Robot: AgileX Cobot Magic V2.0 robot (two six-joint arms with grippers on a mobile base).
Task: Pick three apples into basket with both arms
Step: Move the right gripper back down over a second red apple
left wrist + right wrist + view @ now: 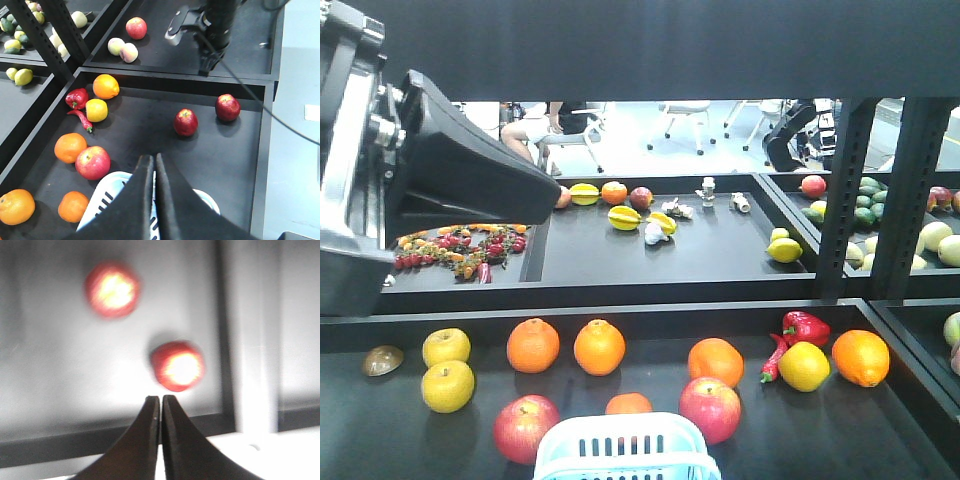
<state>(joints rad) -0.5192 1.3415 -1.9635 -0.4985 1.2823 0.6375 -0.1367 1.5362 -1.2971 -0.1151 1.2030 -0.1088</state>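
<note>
My left tool (154, 159) has its two black fingers (142, 200) pressed flat together with nothing between them. It hangs directly above the pale aqua basket (102, 205), whose slotted rim shows on either side of it. Just left of the basket lies a blushed apple (92, 162), touching an orange (70, 147). Beyond my tips, well apart from the basket, a dark apple (186, 122) sits on the black worktop (145, 120). A second dark apple (227, 107) sits near the far corner.

My right tool (161, 399) is likewise pressed together and grips nothing. Its view is blurred. A red apple (178, 366) lies just past the tips, and another red apple (112, 290) lies farther off to the left, both on dark worktop.

In the front view the basket (625, 445) stands at the bottom edge. It is between a pale-red apple (525, 428) on its left and the blushed apple (710, 408) on its right.
</note>
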